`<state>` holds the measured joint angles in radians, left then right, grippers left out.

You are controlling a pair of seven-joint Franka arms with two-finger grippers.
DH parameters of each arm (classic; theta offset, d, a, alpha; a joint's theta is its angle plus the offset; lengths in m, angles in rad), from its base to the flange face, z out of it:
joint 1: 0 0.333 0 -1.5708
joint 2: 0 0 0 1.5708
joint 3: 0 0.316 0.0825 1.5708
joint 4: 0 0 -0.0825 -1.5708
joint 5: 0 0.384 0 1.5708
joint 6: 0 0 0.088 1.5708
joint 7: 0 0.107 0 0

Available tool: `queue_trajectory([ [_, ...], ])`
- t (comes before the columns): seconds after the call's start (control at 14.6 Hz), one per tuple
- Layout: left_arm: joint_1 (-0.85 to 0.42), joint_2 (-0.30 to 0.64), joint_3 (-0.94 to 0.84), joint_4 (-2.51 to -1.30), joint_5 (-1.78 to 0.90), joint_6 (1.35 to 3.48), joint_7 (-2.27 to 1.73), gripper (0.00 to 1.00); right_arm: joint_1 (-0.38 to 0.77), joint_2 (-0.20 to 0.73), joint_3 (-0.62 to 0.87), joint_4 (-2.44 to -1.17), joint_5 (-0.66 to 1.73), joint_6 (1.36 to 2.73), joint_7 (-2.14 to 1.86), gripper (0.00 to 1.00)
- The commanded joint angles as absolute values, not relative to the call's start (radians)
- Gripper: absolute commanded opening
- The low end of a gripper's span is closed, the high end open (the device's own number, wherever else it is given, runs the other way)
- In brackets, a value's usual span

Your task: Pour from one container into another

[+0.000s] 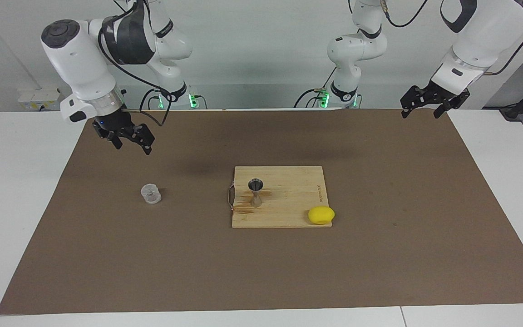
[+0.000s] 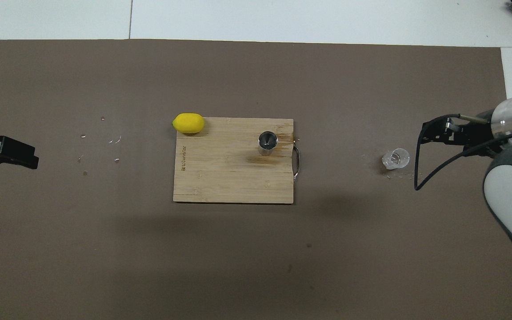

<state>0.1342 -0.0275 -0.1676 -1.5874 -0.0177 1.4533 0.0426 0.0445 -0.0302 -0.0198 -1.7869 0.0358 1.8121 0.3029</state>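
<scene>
The clear squat cup [image 1: 151,193] [image 2: 396,158] stands upright on the brown mat toward the right arm's end of the table. On the wooden cutting board [image 1: 288,204] [image 2: 225,182] the steel jigger [image 1: 256,192] [image 2: 268,142] stands upright near the handle edge. My right gripper [image 1: 133,148] [image 2: 429,134] hangs open and empty in the air, over the mat beside the cup and well clear of it. At the left arm's end, my left gripper [image 1: 420,114] [image 2: 25,155] waits open and empty over the mat's edge.
A yellow lemon [image 1: 321,215] [image 2: 188,123] lies at the board's corner farthest from the robots. A brown wet stain [image 2: 262,159] marks the board by the jigger. Small droplets [image 2: 100,146] dot the mat toward the left arm's end.
</scene>
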Motion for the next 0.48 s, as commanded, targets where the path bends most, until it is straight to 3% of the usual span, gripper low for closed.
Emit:
queue_trajectory([
  [0.0, 0.141, -0.029, -0.172, -1.589, -0.023, 1.457, 0.049, 1.00, 0.037, 0.003, -0.015, -1.665, -0.021, 1.715, 0.273, 1.00],
  [0.41, 0.141, -0.029, -0.172, -1.591, -0.023, 1.457, 0.049, 1.00, 0.035, 0.005, -0.017, -1.598, -0.009, 1.620, 0.276, 1.00],
])
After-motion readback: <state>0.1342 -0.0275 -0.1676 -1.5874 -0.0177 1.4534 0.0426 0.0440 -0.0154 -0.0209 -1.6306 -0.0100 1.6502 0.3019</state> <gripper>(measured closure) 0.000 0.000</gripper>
